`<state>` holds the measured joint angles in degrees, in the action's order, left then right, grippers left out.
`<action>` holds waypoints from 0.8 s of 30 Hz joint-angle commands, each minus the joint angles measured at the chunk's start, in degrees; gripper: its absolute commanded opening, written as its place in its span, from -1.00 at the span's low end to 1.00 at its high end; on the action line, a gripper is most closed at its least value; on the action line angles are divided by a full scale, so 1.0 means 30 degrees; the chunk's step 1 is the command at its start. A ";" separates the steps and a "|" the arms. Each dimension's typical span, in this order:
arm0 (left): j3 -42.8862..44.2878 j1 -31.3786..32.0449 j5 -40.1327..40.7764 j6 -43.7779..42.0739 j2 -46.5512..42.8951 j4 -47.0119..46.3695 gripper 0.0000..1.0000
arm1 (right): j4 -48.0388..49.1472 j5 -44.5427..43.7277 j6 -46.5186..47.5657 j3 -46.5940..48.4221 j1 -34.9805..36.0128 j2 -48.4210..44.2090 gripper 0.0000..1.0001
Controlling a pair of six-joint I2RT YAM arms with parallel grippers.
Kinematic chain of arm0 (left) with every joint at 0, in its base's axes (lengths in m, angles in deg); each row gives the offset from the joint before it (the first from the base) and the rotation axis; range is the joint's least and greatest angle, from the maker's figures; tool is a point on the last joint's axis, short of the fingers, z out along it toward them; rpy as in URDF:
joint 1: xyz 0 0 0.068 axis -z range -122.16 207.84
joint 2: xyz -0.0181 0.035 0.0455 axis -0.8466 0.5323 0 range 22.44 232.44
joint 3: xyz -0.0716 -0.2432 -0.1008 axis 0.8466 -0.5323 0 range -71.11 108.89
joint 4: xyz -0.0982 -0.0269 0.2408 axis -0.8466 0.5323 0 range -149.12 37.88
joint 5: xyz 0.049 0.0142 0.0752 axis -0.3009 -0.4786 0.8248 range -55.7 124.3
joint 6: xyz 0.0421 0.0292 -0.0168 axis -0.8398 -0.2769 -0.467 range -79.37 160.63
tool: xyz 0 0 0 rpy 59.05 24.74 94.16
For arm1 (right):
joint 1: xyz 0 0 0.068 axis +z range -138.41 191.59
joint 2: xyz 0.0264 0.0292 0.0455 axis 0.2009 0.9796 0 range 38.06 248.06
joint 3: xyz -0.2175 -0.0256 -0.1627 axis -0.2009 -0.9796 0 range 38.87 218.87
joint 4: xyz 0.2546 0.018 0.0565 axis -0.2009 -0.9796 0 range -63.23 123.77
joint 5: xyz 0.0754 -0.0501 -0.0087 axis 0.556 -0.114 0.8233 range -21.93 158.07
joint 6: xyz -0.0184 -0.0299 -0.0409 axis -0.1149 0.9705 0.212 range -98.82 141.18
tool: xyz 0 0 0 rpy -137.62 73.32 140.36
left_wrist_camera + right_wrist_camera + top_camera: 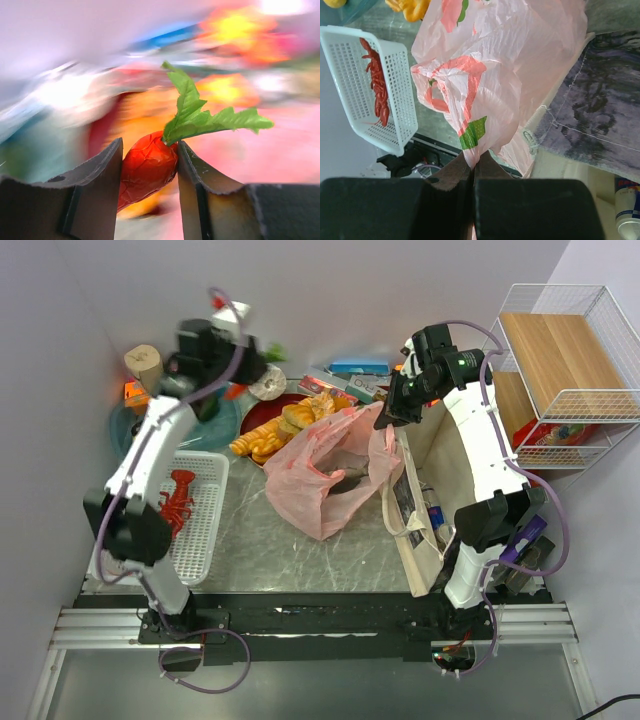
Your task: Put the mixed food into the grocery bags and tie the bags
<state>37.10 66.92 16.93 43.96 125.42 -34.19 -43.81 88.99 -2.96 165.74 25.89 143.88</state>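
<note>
My left gripper (150, 172) is shut on a carrot with a green leafy top, held in the air; the background there is motion-blurred. In the top view the left gripper (252, 368) is at the back left, above the plate of breads. My right gripper (474, 162) is shut on an edge of the pink plastic bag (510, 65) and holds it up. In the top view the right gripper (388, 412) is at the bag's far right edge, and the pink bag (325, 475) gapes open mid-table. The beige canvas tote (445, 455) stands to its right, with a blue-labelled can (627, 212) inside.
A white basket (205, 530) with a red lobster (178, 502) lies at the left. Golden breads (285, 425) lie on a dark red plate behind the bag. A teal bowl (122, 430) is at the back left. A wire rack (570, 370) stands at the right.
</note>
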 commanded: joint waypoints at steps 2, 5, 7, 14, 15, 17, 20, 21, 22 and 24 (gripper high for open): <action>-0.4707 0.5492 -0.5832 0.4213 -0.3034 -0.4520 -0.50 | -0.1916 0.1109 0.0049 -0.0099 -0.0111 -0.0438 -1.00; -0.6965 0.7398 -0.8205 0.7407 -0.3593 -0.8883 -0.51 | -0.1271 0.1461 -0.0214 -0.1210 -0.0110 -0.0936 -1.00; -0.7560 0.8395 -0.8683 0.8290 -0.3478 -1.0384 -0.51 | -0.0801 0.1607 -0.0273 -0.1624 -0.0111 -0.1259 -1.00; -0.7699 0.9365 -0.7982 0.5804 -0.2890 -0.8189 -0.51 | -0.0683 0.1899 -0.0390 -0.1216 -0.0110 -0.1435 -1.00; -0.8259 0.9394 -0.7865 0.5745 -0.2920 -0.9207 -0.52 | -0.0712 0.2017 -0.0536 -0.1099 -0.0139 -0.1436 -1.00; -0.9459 0.9482 -0.7311 0.5161 -0.2746 -0.9714 -0.52 | -0.0625 0.2571 -0.0712 -0.1039 -0.0111 -0.1581 -1.00; -0.9438 0.9716 -0.6255 0.3843 -0.2014 -0.9774 -0.53 | -0.0273 0.3042 -0.0947 -0.1682 -0.0110 -0.1903 -1.00; -0.9292 0.9717 -0.6021 0.3666 -0.1838 -0.9890 -0.53 | -0.0243 0.3160 -0.1005 -0.1858 -0.0110 -0.1991 -1.00; -0.9087 0.9717 -0.5757 0.3432 -0.1372 -0.9891 -0.53 | -0.0214 0.3161 -0.0977 -0.2005 -0.0139 -0.2021 -1.00; -0.8589 0.9717 -0.4908 0.3313 -0.0989 -1.0124 -0.50 | -0.0243 0.3190 -0.0947 -0.2357 -0.0110 -0.2168 -1.00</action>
<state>8.62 95.66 -2.39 57.86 120.44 -60.11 -43.77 96.42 -4.97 160.04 25.89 141.87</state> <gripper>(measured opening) 0.463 0.009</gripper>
